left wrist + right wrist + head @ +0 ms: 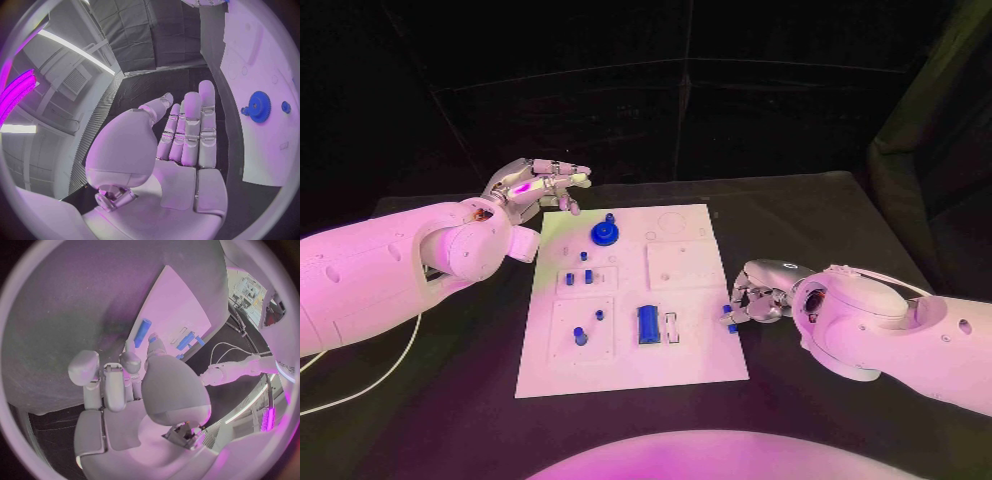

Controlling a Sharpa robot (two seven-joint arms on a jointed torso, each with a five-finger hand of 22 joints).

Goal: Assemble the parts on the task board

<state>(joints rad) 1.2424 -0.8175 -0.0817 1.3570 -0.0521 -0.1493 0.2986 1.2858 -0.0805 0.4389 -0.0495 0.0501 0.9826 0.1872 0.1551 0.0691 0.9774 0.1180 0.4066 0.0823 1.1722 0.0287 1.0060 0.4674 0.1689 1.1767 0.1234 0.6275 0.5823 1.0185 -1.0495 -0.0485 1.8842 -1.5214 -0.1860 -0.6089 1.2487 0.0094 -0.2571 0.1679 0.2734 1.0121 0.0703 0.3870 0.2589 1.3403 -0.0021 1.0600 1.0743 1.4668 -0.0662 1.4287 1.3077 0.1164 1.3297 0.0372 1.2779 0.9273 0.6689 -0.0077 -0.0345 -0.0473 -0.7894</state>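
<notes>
Right hand (759,298) pinching small blue part (730,318) at task board (689,360) right edge, part's axis unclear, left hand (538,187) fingers straight, holding nothing, off board's far-left corner.

No text, label or number is readable.

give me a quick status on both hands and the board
Left hand open, off the task board's far left corner, holding nothing. Right hand at the board's right edge, pinching a small blue part. Blue gear on the board. Nothing in the way.
</notes>
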